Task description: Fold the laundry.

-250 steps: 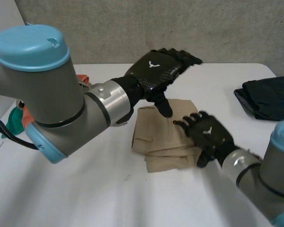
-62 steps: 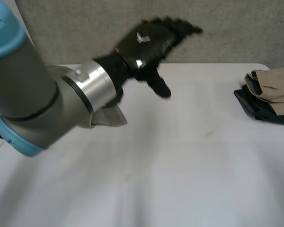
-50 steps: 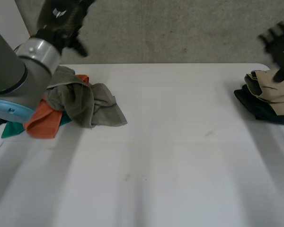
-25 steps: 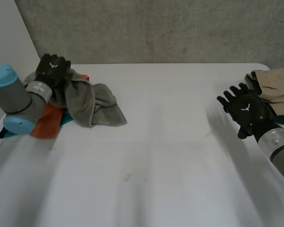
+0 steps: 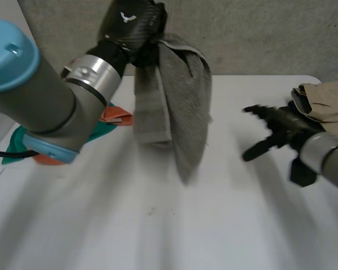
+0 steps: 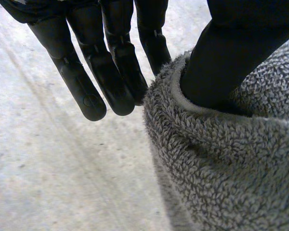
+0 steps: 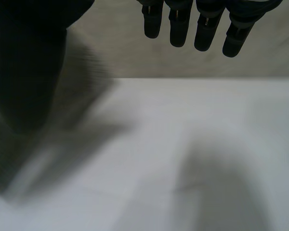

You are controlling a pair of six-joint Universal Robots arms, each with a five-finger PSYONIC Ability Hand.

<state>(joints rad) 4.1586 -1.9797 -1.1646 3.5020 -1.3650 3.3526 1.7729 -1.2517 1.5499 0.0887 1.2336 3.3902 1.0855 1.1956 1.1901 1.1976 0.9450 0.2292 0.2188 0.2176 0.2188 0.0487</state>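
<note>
Upper left: your left hand (image 5: pixel 129 23) pinches grey towel (image 5: pixel 183 101) aloft; bring your right hand (image 5: pixel 284 130), spread, empty, to a hanging corner.

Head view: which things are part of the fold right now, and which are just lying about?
In hand: grey towel, held up by the left hand; right hand, open, facing it.
Lying about: folded tan trousers at the right edge of the table; orange cloth and teal cloth by the left arm.
</note>
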